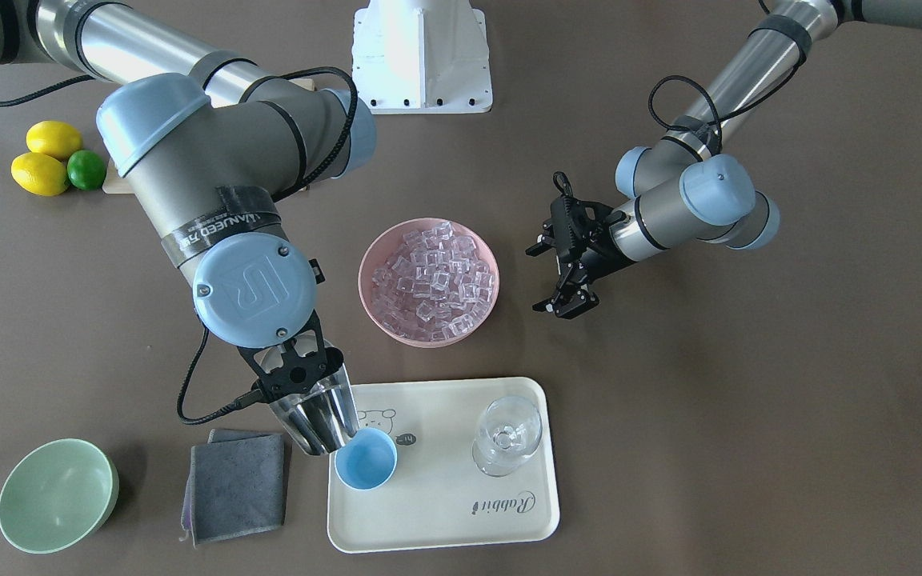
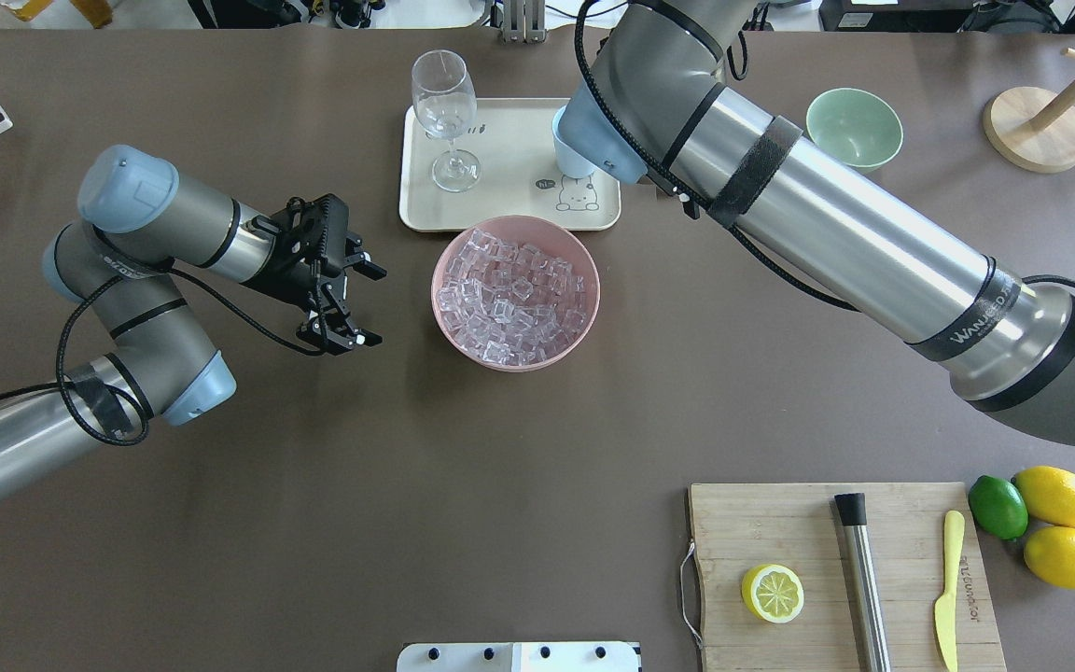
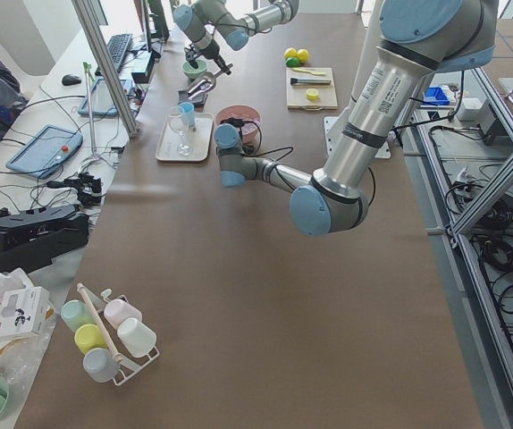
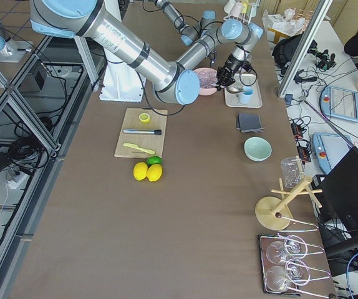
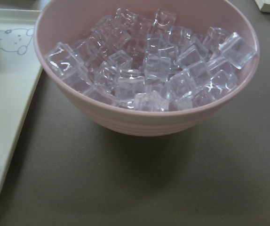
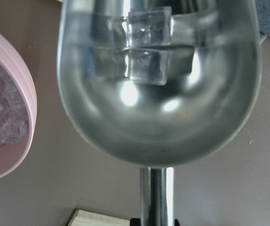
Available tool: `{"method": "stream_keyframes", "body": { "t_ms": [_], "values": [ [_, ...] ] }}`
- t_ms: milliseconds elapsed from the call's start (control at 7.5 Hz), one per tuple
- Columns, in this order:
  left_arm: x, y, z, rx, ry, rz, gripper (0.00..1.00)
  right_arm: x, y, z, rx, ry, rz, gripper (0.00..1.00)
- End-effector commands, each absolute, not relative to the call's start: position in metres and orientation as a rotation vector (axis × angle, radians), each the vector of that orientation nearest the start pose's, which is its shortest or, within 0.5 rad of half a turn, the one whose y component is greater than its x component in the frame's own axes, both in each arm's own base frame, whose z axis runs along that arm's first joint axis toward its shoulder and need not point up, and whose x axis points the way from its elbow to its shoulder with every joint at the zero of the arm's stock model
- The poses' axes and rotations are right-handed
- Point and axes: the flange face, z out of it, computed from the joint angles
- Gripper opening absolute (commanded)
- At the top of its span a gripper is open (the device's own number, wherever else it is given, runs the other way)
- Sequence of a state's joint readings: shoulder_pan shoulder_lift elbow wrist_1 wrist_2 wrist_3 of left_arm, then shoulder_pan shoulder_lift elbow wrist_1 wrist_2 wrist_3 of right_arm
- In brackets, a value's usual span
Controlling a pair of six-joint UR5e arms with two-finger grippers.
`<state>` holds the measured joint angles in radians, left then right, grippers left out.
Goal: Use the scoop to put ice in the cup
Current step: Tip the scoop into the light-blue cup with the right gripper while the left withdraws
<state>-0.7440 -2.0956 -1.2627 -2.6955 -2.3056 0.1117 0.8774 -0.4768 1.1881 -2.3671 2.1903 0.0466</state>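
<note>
Brown table (image 2: 500, 448), two arms working over it. Right arm (image 2: 855, 233) reaches far across to the cream tray (image 1: 445, 496) at the far edge. Left arm (image 2: 155, 215) hangs low on the left, well apart from the tray. Pink bowl (image 1: 362, 276) sits mid-table, just near of the tray and not touching it. Right gripper (image 1: 294, 374) is clamped on the rod handle of the scoop (image 1: 318, 418). The scoop is polished steel with a deep rounded trough that mirrors its surroundings. Its long axis runs from the gripper on the near right out to the far left, pitched downward. The open mouth points at the cup (image 1: 365, 458), and the lip is right at the cup's rim; contact cannot be told. Left gripper (image 2: 375, 306) is spread wide and holds nothing. It faces the pink bowl from just to the bowl's left. A clear stemmed glass (image 1: 507, 436) stands upright on the tray's left part. The cup is small, light blue and without a handle. It stands upright on the tray's right part, apart from the glass. The ice (image 1: 433, 276) is heaped in the pink bowl as clear, glossy cubes. The right wrist view shows two cubes (image 6: 146, 28) lying in the scoop toward the open end.
</note>
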Motion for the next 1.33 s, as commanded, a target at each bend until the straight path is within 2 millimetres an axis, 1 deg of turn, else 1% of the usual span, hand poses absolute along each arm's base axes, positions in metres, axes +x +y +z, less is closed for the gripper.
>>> {"method": "stream_keyframes", "body": {
  "t_ms": [0, 133, 267, 400, 533, 667, 933, 1067, 1200],
  "values": [
    [0.416, -0.543, 0.370, 1.063, 1.051, 1.191, 0.97, -0.424, -0.627, 0.180, -0.388, -0.532, -0.656, 0.00],
    [0.400, -0.554, 0.366, 1.013, 1.024, 1.156, 0.97, -0.415, -0.621, 0.166, -0.417, -0.517, -0.685, 0.00],
    [0.385, -0.555, 0.363, 0.920, 0.997, 1.114, 0.97, -0.410, -0.622, 0.164, -0.423, -0.505, -0.699, 0.00],
    [0.373, -0.559, 0.364, 0.796, 0.960, 1.072, 0.97, -0.411, -0.624, 0.163, -0.426, -0.499, -0.699, 0.00],
    [0.362, -0.564, 0.362, 0.695, 0.926, 1.027, 0.97, -0.413, -0.630, 0.166, -0.437, -0.479, -0.695, 0.00],
    [0.351, -0.574, 0.369, 0.649, 0.853, 0.977, 0.98, -0.414, -0.631, 0.164, -0.438, -0.478, -0.696, 0.00],
    [0.345, -0.587, 0.383, 0.670, 0.676, 0.909, 0.98, -0.416, -0.633, 0.160, -0.439, -0.476, -0.696, 0.00],
    [0.335, -0.598, 0.385, 0.717, 0.544, 0.860, 0.98, -0.416, -0.633, 0.158, -0.438, -0.477, -0.696, 0.00],
    [0.331, -0.594, 0.383, 0.721, 0.542, 0.853, 0.98, -0.416, -0.632, 0.156, -0.433, -0.479, -0.700, 0.00]
  ]
}}
